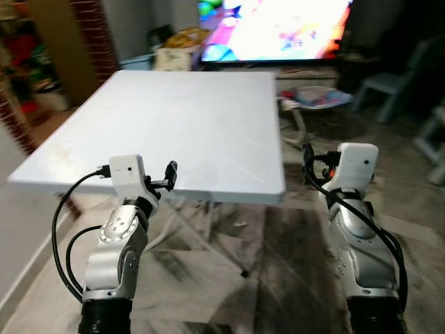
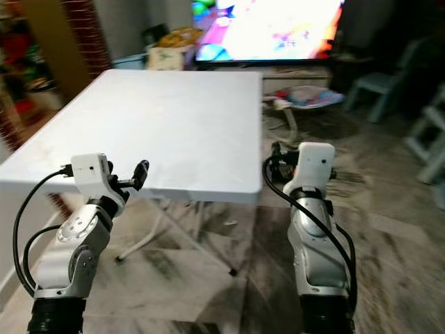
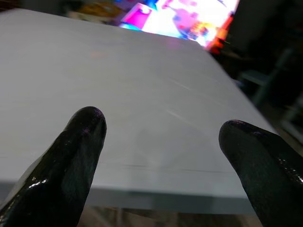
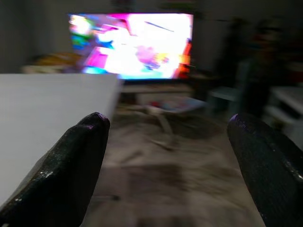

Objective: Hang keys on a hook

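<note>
Left tool [image 1: 171, 174] is held level at the near edge of the white worktop [image 1: 201, 118], its two black fingers [image 3: 71, 156] spread wide with nothing between them. Right tool [image 4: 165, 156] is raised off the worktop's right corner, above the floor; its fingers are also spread apart and empty. Seen from the head, the left tool sits at about 8 o'clock and the right arm [image 1: 354, 209] at about 4 o'clock.

Neither keys nor a hook can be made out anywhere, so where the keys lie cannot be told, and neither can the way they point or the line of their long axis. The worktop surface looks bare. At 12 o'clock beyond it a bright television [image 1: 274, 28] glows; at 2 o'clock there is a pale chair [image 1: 393, 87] in a dark corner, and at 10 o'clock a brick pillar [image 1: 94, 35].

By my judgement the task has barely begun, and the step in hand is to find the keys. Doing it well likely means turning the head and body slowly to search the room, keeping both tools released and clear of the worktop edge, and approaching only once the keys' ring is seen plainly.
</note>
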Robot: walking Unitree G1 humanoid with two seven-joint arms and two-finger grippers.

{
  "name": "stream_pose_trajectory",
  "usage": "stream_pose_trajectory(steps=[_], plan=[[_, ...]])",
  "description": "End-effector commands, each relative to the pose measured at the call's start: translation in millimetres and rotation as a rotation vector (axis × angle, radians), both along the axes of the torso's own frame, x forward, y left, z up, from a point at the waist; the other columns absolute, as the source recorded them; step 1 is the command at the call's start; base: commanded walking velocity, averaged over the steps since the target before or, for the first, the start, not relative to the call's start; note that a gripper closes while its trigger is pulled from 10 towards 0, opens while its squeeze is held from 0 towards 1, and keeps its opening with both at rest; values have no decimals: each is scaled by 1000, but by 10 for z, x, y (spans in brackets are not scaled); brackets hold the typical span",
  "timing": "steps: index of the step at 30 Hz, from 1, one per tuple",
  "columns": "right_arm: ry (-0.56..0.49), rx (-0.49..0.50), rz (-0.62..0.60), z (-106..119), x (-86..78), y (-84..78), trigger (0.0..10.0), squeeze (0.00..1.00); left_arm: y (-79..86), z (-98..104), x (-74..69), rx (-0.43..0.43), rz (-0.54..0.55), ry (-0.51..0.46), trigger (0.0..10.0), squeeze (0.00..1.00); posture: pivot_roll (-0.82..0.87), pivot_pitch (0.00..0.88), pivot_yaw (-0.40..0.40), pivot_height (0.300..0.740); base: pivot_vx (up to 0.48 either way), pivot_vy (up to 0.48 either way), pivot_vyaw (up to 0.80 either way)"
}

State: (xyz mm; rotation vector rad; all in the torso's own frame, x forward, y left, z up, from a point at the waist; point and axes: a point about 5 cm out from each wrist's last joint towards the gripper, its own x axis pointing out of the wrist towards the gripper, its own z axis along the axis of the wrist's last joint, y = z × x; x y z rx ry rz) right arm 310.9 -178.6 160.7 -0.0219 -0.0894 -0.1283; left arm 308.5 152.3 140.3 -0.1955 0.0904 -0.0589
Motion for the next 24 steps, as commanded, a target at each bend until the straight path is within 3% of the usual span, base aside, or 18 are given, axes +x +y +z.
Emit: stream_pose_trajectory(steps=[1, 24], plan=[[-13, 4, 10, 47, -4, 30, 10000, 0, 14, 49, 21, 10, 8, -5, 10000, 0, -19, 0, 36, 740, 0, 0, -800], [-5, 15, 12, 47, 4, 32, 10000, 0, 118, 29, 65, 17, 84, 37, 10000, 0, -20, 0, 37, 740, 0, 0, -800]])
